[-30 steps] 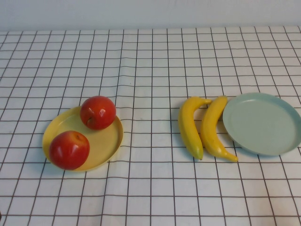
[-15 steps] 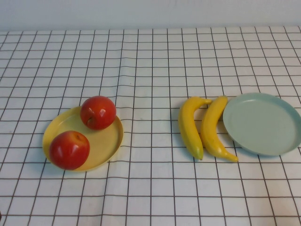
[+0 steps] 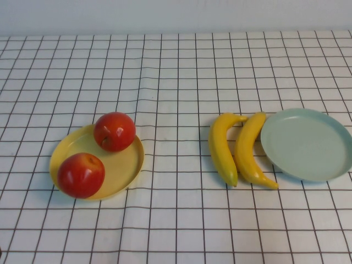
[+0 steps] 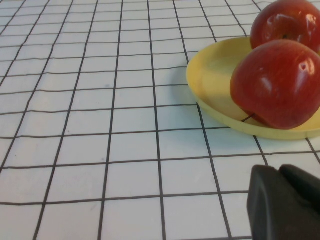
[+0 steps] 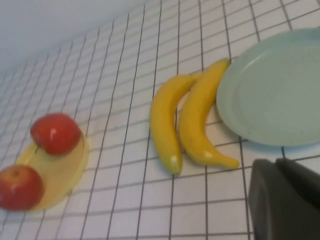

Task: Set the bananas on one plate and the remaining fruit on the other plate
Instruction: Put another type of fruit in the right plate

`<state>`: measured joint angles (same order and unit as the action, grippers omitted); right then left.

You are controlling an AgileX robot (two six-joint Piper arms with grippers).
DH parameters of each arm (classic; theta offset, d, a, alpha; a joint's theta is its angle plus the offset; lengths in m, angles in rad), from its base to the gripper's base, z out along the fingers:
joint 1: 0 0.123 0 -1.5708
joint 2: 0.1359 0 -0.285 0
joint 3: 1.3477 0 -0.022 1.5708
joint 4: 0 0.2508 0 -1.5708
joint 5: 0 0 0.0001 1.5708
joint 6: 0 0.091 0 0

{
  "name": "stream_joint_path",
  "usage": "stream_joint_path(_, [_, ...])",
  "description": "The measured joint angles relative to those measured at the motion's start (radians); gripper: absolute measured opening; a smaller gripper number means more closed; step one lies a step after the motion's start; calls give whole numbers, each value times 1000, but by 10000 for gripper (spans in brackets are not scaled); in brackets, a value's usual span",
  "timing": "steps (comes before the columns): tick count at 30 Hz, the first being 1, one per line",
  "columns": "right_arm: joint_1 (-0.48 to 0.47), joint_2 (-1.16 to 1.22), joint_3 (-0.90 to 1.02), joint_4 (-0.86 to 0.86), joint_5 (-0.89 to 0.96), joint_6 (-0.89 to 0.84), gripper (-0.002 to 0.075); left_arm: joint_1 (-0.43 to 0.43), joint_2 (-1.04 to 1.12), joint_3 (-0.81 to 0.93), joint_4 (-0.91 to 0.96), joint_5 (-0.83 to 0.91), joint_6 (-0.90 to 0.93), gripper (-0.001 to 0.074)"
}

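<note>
Two red apples sit on the pale yellow plate at the left. Two yellow bananas lie side by side on the cloth, the right one against the left rim of the empty pale blue-green plate. Neither gripper shows in the high view. My left gripper hangs shut and empty near the cloth, short of the yellow plate and the nearer apple. My right gripper is shut and empty, above the cloth on the near side of the bananas and the blue-green plate.
A white tablecloth with a black grid covers the whole table. A pale wall runs along the far edge. Bare cloth lies between the yellow plate and the bananas and along the near side.
</note>
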<state>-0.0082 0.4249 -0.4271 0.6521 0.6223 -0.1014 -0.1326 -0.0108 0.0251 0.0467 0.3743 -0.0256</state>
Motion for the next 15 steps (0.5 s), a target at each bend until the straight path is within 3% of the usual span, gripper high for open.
stream_joint_path(4, [0, 222, -230, -36, 206, -134, -15, 0, 0, 0, 0, 0, 0, -3])
stream_joint_path(9, [3, 501, -422, -142, 386, -179, -15, 0, 0, 0, 0, 0, 0, -3])
stream_joint_path(15, [155, 741, -537, -332, 462, -115, -15, 0, 0, 0, 0, 0, 0, -4])
